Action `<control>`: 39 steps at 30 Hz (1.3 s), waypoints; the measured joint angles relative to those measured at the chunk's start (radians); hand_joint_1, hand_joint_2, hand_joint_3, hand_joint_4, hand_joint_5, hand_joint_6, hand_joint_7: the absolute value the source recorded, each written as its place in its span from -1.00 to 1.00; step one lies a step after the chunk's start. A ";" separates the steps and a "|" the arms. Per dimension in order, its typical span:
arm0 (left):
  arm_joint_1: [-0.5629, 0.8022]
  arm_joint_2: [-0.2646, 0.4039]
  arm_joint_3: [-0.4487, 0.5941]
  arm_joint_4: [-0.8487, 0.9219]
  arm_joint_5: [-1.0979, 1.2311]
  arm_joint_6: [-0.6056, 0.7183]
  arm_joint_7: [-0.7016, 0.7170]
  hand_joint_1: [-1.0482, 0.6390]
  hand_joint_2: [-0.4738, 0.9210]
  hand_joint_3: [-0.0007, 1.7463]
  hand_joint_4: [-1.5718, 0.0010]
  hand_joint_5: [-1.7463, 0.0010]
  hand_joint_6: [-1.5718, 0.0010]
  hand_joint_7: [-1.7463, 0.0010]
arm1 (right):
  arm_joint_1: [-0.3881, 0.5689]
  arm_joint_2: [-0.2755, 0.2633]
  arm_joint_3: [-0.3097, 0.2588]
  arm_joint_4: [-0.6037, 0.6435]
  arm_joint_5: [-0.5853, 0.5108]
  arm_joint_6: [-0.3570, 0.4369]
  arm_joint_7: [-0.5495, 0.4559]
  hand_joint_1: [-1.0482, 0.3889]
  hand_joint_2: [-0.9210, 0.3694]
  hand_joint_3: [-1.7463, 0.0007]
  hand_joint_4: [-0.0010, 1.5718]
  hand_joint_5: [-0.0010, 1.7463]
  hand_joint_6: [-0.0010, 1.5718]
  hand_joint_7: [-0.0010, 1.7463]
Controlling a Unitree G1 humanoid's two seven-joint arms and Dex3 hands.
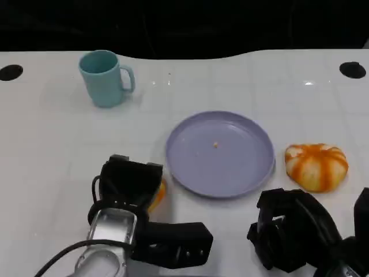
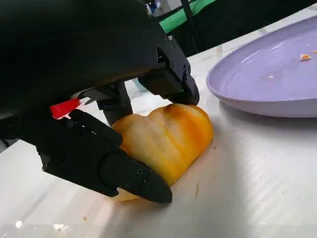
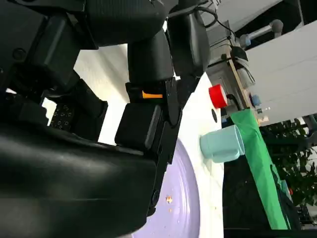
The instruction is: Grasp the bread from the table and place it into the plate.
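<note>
Fingers [image 2: 124,173] straddle bread [image 2: 168,136] on white table [image 1: 46,138] before dark backdrop.

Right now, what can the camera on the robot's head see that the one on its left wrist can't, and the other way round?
The head view alone takes in the whole teal mug, a second bread right of the plate, and the right hand. The left wrist view alone reveals the left hand's fingers open around its bread, which rests on the table, plus crumbs. Both share the purple plate, the left hand and that bread.
</note>
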 measured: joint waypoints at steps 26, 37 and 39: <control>0.075 0.046 0.039 -0.052 -0.080 -0.053 0.324 -0.07 0.28 0.42 -0.45 -1.00 -0.65 0.85 | 0.000 -0.001 -0.006 0.002 0.001 0.000 0.006 -1.00 0.34 -0.62 0.90 0.62 1.00 0.13; 0.089 0.071 0.067 -0.132 -0.076 -0.047 0.327 -0.03 0.17 0.45 -0.45 -1.00 -0.64 0.77 | 0.002 -0.001 -0.009 -0.009 0.003 0.015 0.005 -1.00 0.34 -0.63 0.91 0.61 1.00 0.14; 0.089 0.071 0.079 -0.133 -0.079 -0.055 0.349 0.00 0.09 0.56 -0.47 -1.00 -0.48 0.31 | 0.002 -0.001 -0.009 -0.011 0.003 0.017 0.004 -1.00 0.33 -0.63 0.91 0.62 1.00 0.14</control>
